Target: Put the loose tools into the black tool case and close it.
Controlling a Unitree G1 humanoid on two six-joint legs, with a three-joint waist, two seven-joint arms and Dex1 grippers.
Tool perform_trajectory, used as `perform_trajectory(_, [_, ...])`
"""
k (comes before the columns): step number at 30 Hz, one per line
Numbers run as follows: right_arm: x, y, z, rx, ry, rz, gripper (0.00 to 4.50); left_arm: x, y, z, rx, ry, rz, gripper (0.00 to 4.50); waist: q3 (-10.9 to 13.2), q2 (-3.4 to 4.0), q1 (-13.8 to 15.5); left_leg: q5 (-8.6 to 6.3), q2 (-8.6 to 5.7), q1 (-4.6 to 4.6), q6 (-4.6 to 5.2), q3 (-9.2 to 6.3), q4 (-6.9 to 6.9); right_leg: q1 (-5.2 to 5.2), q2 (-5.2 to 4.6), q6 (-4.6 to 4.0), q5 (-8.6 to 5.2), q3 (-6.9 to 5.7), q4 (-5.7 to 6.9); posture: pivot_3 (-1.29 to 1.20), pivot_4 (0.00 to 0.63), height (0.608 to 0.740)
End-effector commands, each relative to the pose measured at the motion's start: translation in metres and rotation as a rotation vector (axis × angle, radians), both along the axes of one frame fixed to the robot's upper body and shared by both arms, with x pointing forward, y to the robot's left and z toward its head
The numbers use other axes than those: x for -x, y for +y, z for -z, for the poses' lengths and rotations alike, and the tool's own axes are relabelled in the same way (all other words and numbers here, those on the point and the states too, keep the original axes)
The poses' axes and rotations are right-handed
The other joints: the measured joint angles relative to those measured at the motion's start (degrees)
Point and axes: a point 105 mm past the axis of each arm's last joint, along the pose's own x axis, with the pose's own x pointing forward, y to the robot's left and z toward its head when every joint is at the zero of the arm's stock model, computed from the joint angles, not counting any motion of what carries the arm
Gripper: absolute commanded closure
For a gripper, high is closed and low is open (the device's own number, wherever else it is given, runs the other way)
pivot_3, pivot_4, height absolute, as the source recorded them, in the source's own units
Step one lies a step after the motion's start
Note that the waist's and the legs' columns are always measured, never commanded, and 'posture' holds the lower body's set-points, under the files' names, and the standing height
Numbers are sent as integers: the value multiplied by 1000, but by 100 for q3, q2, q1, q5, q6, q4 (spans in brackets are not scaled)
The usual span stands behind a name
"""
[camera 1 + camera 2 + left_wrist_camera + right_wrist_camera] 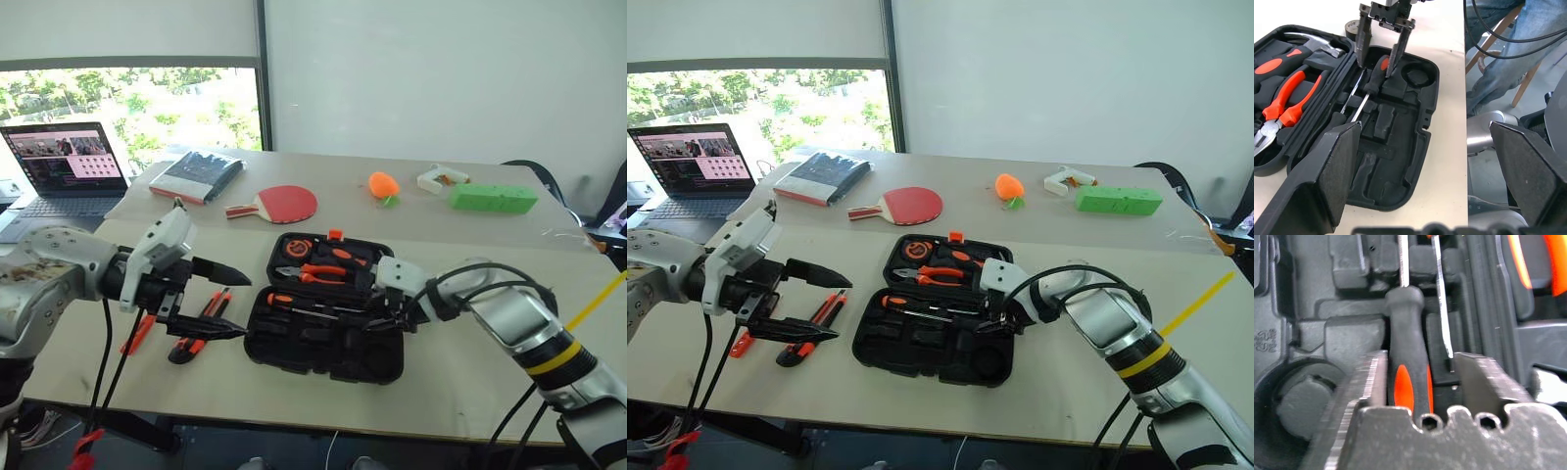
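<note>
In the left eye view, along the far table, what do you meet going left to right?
Laptop → dark book → red table-tennis paddle → small orange object → green block.

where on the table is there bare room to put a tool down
Bare table lies right of the black tool case, toward the yellow strip, and between the case and the red paddle. Left of the case is crowded: the utility knife lies there under the left end effector.
</note>
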Motion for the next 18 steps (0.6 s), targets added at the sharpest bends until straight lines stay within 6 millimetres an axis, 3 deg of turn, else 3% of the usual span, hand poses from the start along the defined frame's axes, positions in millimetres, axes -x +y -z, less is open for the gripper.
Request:
perform_trajectory(1, [1,9,-36,-89,-58,-13,673,0,-1,-10,11,-44,15,0,0,0,1,0,0,0,0,0,1,0,0,0,0,0,1,0,150,736])
perform_trajectory(3, [0,13,-39,-121,-56,4,673,-1,-2,-10,13,-44,16,0,0,0,-4,1,0,1,-2,0,3,0,0,0,1,0,6,0,150,736])
perform_trajectory(8, [-6,18,-28,-122,-73,29,2106,-3,-2,-9,10,-45,22,0,0,0,0,4,-2,7,-6,1,5,-1,0,-2,0,0,24,0,150,736])
perform_trajectory(15, [-7,18,-16,-104,-65,37,4465,-5,-1,-10,4,-50,21,0,0,0,-2,4,-2,6,-6,0,14,-1,-1,-2,0,1,32,0,150,736])
perform_trajectory(18, [-6,18,-11,-99,-52,37,4465,-6,-1,-9,1,-51,20,0,0,0,-2,4,-2,6,-6,0,14,-1,-1,-2,0,1,32,0,150,736])
